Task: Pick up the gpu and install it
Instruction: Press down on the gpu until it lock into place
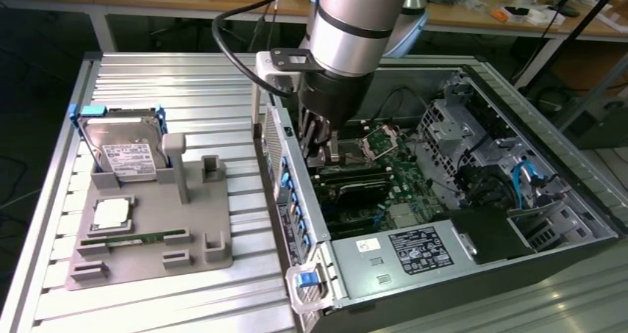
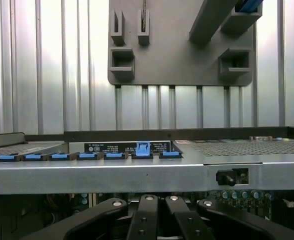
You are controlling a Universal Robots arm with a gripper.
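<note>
**Clerk:** Item one, largest?

**Checker:** Ribbed silver metal worktop (image 1: 176, 76), carrying everything. Item two: grey steel computer case (image 1: 589, 193), lying open on its side towards the exterior view's right, with its green motherboard (image 1: 402, 167) showing.

**Clerk:** Item three?

**Checker:** Silver-and-black robot arm (image 1: 354, 24), reaching down into the case. Item four: flat grey plastic holder tray (image 1: 147, 237), sitting on the worktop beside the case, on the exterior view's left.

**Clerk:** Tray contents?

**Checker:** Silver hard drive with a white label (image 1: 128, 153), standing upright in a blue-clipped cradle. Square silver processor chip (image 1: 111, 214), lying flat. Slim green memory stick (image 1: 132, 239), lying in front of the chip.

**Clerk:** The tool?

**Checker:** Black tool (image 1: 324, 153), hanging just above the motherboard. In the wrist view its fingers (image 2: 147, 220) are sitting drawn together, narrow.

**Clerk:** And the task's card?

**Checker:** Thin dark gpu (image 1: 348, 173), showing edge-on as a narrow strip inside the case, directly under the tool. I cannot tell whether the fingers are pinching it.
</note>
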